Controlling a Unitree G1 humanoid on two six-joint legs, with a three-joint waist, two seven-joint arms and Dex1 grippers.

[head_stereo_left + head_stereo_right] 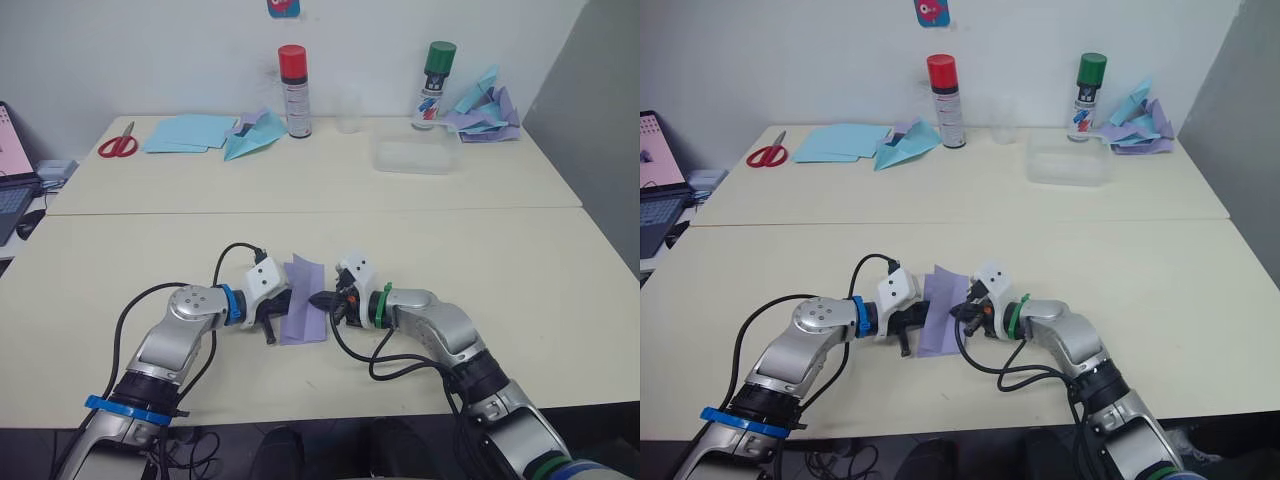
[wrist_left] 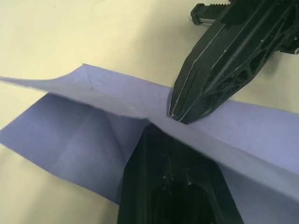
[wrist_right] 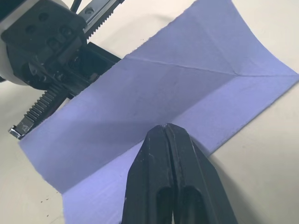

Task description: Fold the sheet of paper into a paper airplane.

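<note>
From the left eye view, the sheet of paper [image 1: 304,300] lies on the near table [image 1: 520,270] squarely between the 2 grippers, the left gripper [image 1: 272,322] tucked against its one edge and the right gripper [image 1: 322,299] touching it from the other side. Far beyond both fingertips stand a red-capped can [image 1: 294,91], a green-capped can [image 1: 434,84], scissors [image 1: 119,143] and a heap of paper planes [image 1: 486,110] (none of it in the way).

The right eye view tells the same: the sheet stands up in a shallow V, one flap lifted toward the right gripper.

In the left wrist view, 1 black finger [image 2: 173,186] of the left gripper lies under or against the raised fold; that gripper is shut. The right gripper's fingers come down opposite, squeezed together with their tips on the crease.

In the right wrist view, its fingers [image 3: 163,182] are pressed flat together with nothing between them, the tip resting on the long centre fold just ahead.

The step looks like setting that centre crease. To do it well, I'd say slide the closed tip along the fold line with steady light pressure while the left gripper pins the sheet, or the thin paper will skate and the crease wander.
</note>
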